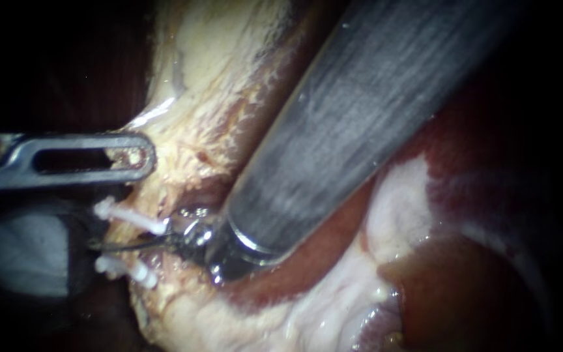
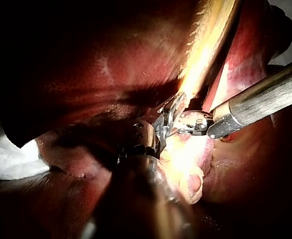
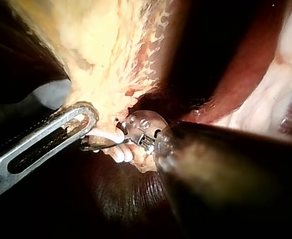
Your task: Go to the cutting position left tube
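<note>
With its slotted jaws clenched on the edge of the pale fatty tissue (image 1: pixel 190 117) just above the clipped tube (image 1: pixel 159 255), the left instrument (image 1: pixel 139 158) lies level in the endoscope view. Three white clips cross the tube, the upper clip (image 1: pixel 128 216) and the lower pair (image 1: pixel 124 267) set apart. The right instrument (image 1: pixel 99 246) reaches across the tube between them, its thin blades slightly parted and gripping nothing. Its broad shaft rises up and away from the tube, with dark red liver (image 1: pixel 464 287) to the tube's right.
</note>
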You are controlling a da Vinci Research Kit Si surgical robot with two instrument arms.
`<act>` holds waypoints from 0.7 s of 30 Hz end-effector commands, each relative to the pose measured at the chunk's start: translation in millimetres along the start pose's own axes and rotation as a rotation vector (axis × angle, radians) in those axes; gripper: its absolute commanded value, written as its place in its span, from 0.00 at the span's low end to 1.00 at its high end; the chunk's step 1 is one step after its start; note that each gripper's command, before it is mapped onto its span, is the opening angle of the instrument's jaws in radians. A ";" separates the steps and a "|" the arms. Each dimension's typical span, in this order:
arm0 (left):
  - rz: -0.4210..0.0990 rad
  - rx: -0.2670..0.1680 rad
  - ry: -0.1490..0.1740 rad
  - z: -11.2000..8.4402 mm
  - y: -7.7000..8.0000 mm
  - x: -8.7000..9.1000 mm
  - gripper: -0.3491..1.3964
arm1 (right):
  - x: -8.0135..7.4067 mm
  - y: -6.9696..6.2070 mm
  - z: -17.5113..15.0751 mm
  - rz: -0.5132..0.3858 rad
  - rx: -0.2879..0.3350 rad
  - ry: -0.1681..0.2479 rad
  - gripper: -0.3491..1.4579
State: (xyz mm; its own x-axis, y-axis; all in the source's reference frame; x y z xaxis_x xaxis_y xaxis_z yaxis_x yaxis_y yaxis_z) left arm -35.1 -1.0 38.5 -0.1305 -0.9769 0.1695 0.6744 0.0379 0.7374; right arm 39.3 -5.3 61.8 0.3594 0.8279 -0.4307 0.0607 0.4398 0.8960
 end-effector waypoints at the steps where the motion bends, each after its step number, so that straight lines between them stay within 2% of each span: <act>1: 0.000 -0.001 0.000 0.0 0.0 0.0 0.03 | 0.1 -0.1 0.0 0.001 -0.009 0.004 0.00; 10: 0.000 -0.005 -0.004 0.0 0.2 -0.1 0.03 | -0.1 -0.6 -0.6 0.030 -0.041 0.020 0.00; 14: 0.000 -0.007 -0.006 0.0 0.5 -0.2 0.03 | -0.1 -1.4 -0.5 0.041 -0.055 0.031 0.00; 17: 0.000 -0.008 -0.006 0.0 0.5 -0.1 0.03 | -0.1 -2.3 -0.5 0.049 -0.085 0.016 0.00; 21: 0.000 -0.008 -0.006 0.0 0.4 -0.1 0.03 | 0.3 -3.2 -0.7 0.061 -0.119 0.026 0.00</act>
State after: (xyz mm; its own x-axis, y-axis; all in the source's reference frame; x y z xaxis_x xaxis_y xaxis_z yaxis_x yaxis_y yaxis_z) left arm -34.8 -0.9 38.8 -0.1355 -0.9754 0.1738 0.6798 0.0361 0.7325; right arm 38.6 -6.1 58.6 0.3308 0.8653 -0.3766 -0.0855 0.4249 0.9012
